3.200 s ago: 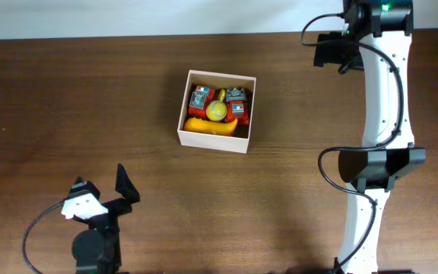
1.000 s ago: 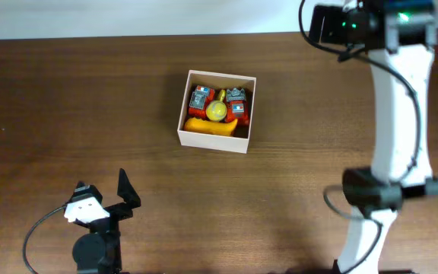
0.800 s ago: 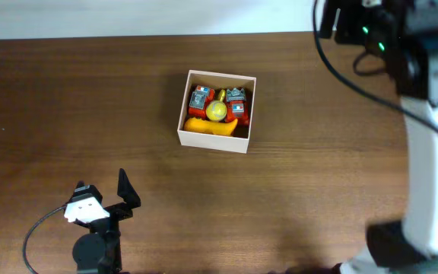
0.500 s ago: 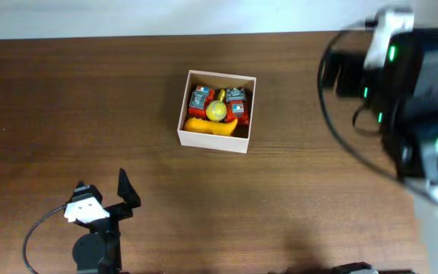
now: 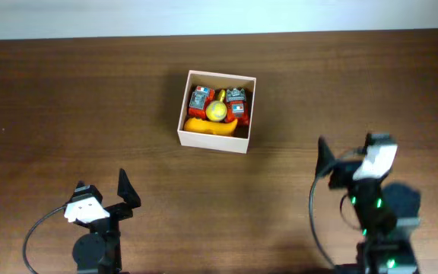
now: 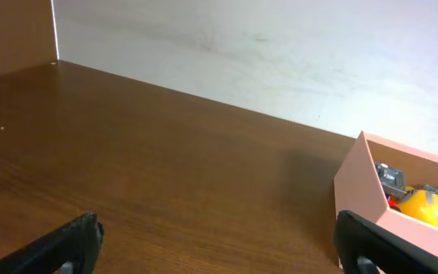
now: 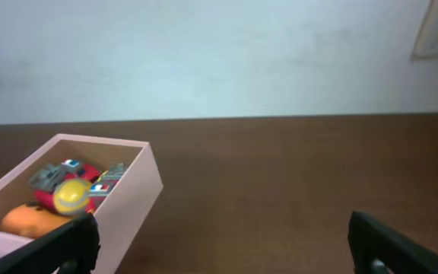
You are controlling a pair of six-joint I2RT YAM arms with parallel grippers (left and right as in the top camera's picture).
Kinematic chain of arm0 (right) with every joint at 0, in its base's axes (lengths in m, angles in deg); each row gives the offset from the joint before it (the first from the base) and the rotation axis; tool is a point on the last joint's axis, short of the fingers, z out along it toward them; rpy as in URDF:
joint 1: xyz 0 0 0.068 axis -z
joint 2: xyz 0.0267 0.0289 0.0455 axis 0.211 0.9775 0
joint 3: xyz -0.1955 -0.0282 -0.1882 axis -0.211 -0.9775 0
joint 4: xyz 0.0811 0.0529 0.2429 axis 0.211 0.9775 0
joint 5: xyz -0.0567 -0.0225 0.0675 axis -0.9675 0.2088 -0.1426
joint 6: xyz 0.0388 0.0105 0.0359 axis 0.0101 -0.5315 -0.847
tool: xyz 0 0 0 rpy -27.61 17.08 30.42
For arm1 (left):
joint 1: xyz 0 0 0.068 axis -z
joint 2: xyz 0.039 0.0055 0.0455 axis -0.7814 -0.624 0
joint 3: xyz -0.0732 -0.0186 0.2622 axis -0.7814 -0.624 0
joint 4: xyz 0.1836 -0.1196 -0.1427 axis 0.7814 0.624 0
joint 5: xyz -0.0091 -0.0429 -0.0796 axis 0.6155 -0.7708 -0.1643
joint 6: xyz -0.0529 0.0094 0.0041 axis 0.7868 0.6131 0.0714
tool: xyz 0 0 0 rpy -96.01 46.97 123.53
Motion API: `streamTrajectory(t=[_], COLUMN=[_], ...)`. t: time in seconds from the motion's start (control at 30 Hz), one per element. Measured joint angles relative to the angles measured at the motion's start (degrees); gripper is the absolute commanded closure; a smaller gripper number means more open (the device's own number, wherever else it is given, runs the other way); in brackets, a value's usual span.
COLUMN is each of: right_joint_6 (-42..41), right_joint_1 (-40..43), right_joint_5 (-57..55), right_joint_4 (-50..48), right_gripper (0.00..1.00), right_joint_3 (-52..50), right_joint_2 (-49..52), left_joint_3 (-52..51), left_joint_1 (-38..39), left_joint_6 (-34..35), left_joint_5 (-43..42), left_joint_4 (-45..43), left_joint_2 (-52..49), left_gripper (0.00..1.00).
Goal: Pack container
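Note:
The container [image 5: 213, 139] stands on the table at back centre. It holds two red toys [image 5: 199, 99], a yellow ball [image 5: 217, 111] and an orange toy [image 5: 206, 125]. My left gripper [image 5: 103, 190] is open and empty at the front left, well away from the box. My right gripper [image 5: 348, 156] is open and empty at the front right, also away from it. The left wrist view shows its gripper [image 6: 223, 255] with the container [image 6: 360, 199] at the right. The right wrist view shows its gripper [image 7: 223, 251] with the container [image 7: 131, 199] at the left.
The brown wooden table [image 5: 67, 99] ends at a pale wall [image 5: 128, 15] along the back edge. No loose toys show on the table outside the box.
My right arm swung from the back right corner down to the front right and folded low. The left arm and the container have not moved.

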Motion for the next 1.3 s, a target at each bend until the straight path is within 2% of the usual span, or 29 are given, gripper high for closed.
streamTrajectory(t=[0.1, 0.23, 0.7, 1.3], right_joint_6=[0.31, 0.72, 1.70, 4.46], right_joint_1=[0.00, 0.00, 0.00, -3.13], right_joint_5=[1.01, 1.25, 1.60, 0.96], right_joint_4=[-2.49, -2.86, -1.11, -1.18], right_gripper=[0.01, 0.01, 0.01, 0.01], right_joint_3=[-7.67, -11.72, -21.99, -21.99], right_joint_2=[-9.11, -14.16, -25.24, -26.56], left_joint_3=[0.00, 0.00, 0.00, 0.00], left_joint_1=[0.00, 0.00, 0.00, 0.00], left_joint_6=[0.00, 0.00, 0.00, 0.00], left_joint_5=[-0.02, 0.00, -0.02, 0.00], left_joint_4=[0.00, 0.02, 0.00, 0.02], left_joint_2=[0.00, 0.00, 0.00, 0.00], left_gripper=[0.01, 0.01, 0.01, 0.01])
